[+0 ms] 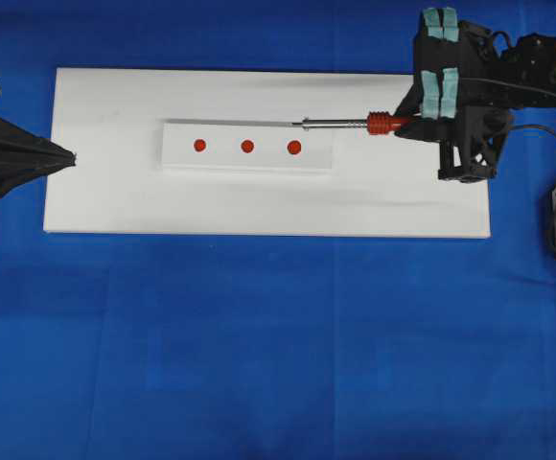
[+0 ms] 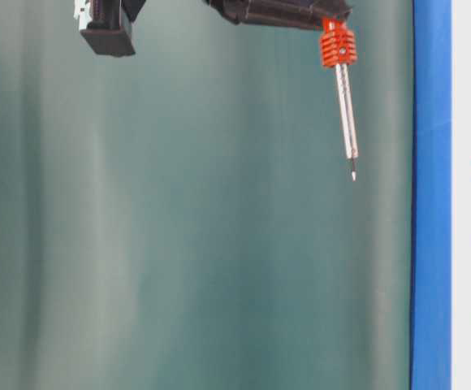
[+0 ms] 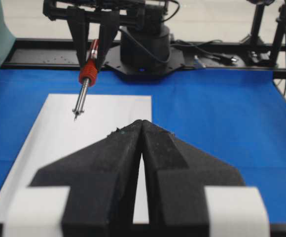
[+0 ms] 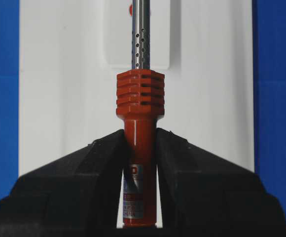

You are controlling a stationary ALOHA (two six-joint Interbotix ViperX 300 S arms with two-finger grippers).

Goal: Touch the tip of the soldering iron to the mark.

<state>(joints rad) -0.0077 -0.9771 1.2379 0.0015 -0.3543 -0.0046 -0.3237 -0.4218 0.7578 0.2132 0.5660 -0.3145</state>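
The soldering iron (image 1: 379, 123) has an orange-red ribbed handle and a silver shaft that points left. My right gripper (image 1: 407, 121) is shut on its handle (image 4: 139, 103). Three red round marks (image 1: 294, 148) lie in a row on a small white plate (image 1: 182, 158). The iron's tip hangs in the air near the plate's back right edge, close to the rightmost mark and apart from it. In the table-level view the iron (image 2: 335, 47) is well clear of the surface. My left gripper (image 1: 72, 156) is shut and empty at the board's left edge (image 3: 141, 122).
A large white board (image 1: 115, 196) lies on the blue cloth (image 1: 259, 335) and carries the small plate. The right arm's black base (image 3: 143, 52) and cables stand behind the board's far end. A black cord (image 1: 542, 94) runs by the right arm.
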